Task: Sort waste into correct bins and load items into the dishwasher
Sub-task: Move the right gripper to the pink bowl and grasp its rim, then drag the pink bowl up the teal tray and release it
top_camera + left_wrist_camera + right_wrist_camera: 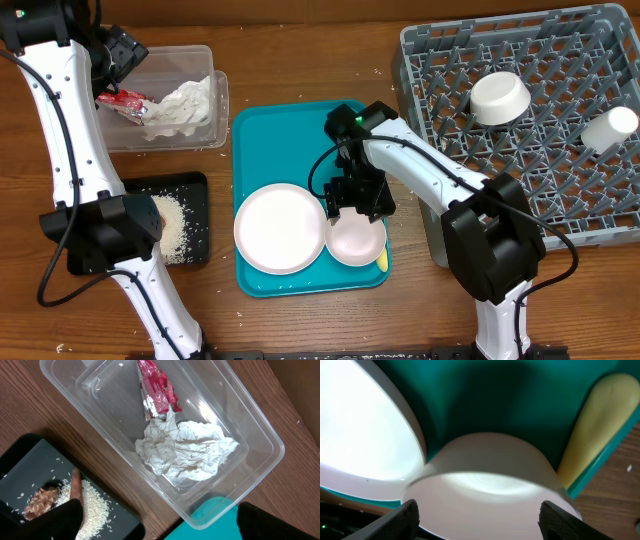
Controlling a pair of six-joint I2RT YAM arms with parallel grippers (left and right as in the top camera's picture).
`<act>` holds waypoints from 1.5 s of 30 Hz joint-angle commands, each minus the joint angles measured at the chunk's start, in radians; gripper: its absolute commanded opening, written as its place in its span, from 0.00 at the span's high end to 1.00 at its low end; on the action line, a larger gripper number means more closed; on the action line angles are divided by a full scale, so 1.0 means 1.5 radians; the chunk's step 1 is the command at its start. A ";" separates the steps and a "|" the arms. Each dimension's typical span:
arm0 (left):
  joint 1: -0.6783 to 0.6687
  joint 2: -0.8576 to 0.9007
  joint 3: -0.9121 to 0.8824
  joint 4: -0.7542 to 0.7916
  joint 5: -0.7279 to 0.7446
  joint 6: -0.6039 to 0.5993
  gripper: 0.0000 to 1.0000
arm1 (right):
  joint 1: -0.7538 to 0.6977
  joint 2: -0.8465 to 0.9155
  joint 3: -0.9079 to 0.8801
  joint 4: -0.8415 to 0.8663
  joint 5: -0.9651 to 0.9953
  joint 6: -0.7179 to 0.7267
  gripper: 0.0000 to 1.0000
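My left gripper point(120, 52) point(160, 527) hangs open and empty over the clear tub point(165, 140), which holds the crumpled napkin point(182, 450) and the red wrapper point(157, 387). The black tray point(195, 215) carries rice point(92, 505), a brown lump point(41, 500) and an orange stick point(76, 485). My right gripper point(357, 208) point(479, 520) is open, low over the small pink dish point(490, 490), a finger on each side of its rim; contact is unclear. Beside the dish lie the dinner plate point(280, 228) and the yellow spoon point(600, 420). The grey rack point(560, 190) holds a white bowl point(500, 97) and cup point(610, 128).
The plate, dish and spoon all rest on a teal serving tray point(290, 140) in the middle of the wooden table. The rack's near left corner stands close to my right arm. A few rice grains are scattered on the wood.
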 commanded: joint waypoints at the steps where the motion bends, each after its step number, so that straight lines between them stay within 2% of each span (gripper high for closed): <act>1: -0.009 0.004 -0.003 0.001 0.003 -0.002 0.00 | 0.003 -0.001 -0.003 0.012 0.012 -0.014 0.21; 6: -0.009 0.004 -0.003 0.001 0.003 -0.002 0.00 | 0.002 -0.001 -0.003 0.021 0.035 -0.017 0.22; 11: -0.009 0.004 -0.003 0.001 0.003 -0.002 0.00 | 0.001 -0.001 -0.003 0.069 0.094 -0.019 0.30; 25: -0.009 0.004 -0.003 0.001 0.003 -0.002 0.00 | -0.042 -0.001 0.007 0.212 0.097 -0.037 0.29; 33: -0.009 0.004 -0.003 0.001 0.003 -0.002 0.00 | -0.107 -0.001 0.106 0.258 0.096 -0.068 0.29; 38: -0.009 0.004 -0.003 0.001 0.003 -0.002 0.00 | -0.135 -0.001 0.183 0.237 0.089 -0.083 0.29; 40: -0.009 0.004 -0.003 0.001 0.003 -0.002 0.00 | -0.137 -0.001 0.211 0.203 0.074 -0.098 0.25; 45: -0.009 0.004 -0.003 0.001 0.003 -0.002 0.00 | -0.114 -0.001 0.224 0.132 0.055 -0.141 0.24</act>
